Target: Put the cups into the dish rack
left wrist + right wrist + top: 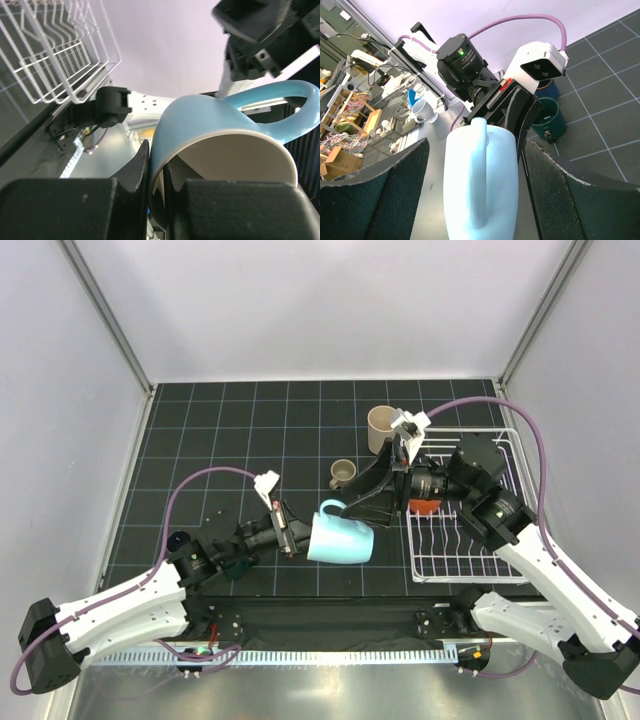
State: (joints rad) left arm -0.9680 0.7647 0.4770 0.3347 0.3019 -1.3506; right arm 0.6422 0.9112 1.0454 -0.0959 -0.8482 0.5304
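My left gripper [291, 531] is shut on the rim of the light blue mug [340, 538], one finger inside and one outside [156, 175], and holds it on its side with the handle up. My right gripper [350, 508] is open, with its jaws on either side of the mug [480, 185] and a gap on each side. The white dish rack [470, 540] lies at the right, with the orange cup [425, 506] in it, partly hidden by the right arm. The tall beige tumbler [381, 428] and the small taupe mug [342, 474] stand behind. The dark teal mug [547, 117] and the navy cup [545, 87] stand beyond the left wrist.
The rack's wire end [60, 45] shows in the left wrist view, and the right gripper's fingers [260, 20] hang above the mug's handle. Both arms cross the middle of the black grid mat [220, 430]. White walls close the back and sides.
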